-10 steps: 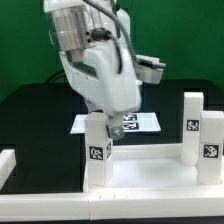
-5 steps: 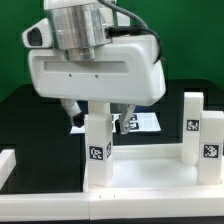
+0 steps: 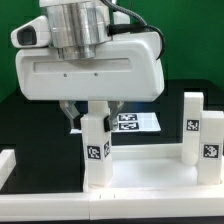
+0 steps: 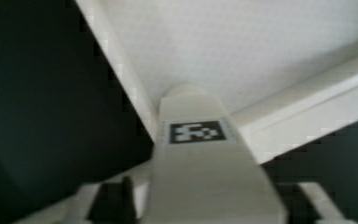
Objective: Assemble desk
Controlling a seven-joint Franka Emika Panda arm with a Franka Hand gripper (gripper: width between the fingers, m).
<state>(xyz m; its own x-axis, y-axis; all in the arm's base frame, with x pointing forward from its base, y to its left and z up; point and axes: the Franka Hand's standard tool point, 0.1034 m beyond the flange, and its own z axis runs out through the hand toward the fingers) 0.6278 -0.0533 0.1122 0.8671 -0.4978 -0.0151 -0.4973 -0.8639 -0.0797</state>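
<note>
The white desk tabletop (image 3: 150,176) lies flat at the front. One white leg (image 3: 96,150) stands upright on its corner at the exterior view's left, tag facing the camera. My gripper (image 3: 93,117) hangs straight over this leg, one finger on each side of its top, with small gaps showing, so it looks open. In the wrist view the leg (image 4: 202,135) runs up between my fingers (image 4: 108,200), with the tabletop (image 4: 247,50) beyond it. Two more legs (image 3: 193,125) (image 3: 210,150) stand upright at the exterior view's right.
The marker board (image 3: 140,122) lies on the black table behind the tabletop, partly hidden by my gripper. A white block edge (image 3: 5,165) shows at the exterior view's far left. The big white hand body fills the upper middle of the exterior view.
My hand has turned about its vertical axis from a slanted pose to square-on to the camera over the leg. The leg's tag kept facing the camera.
</note>
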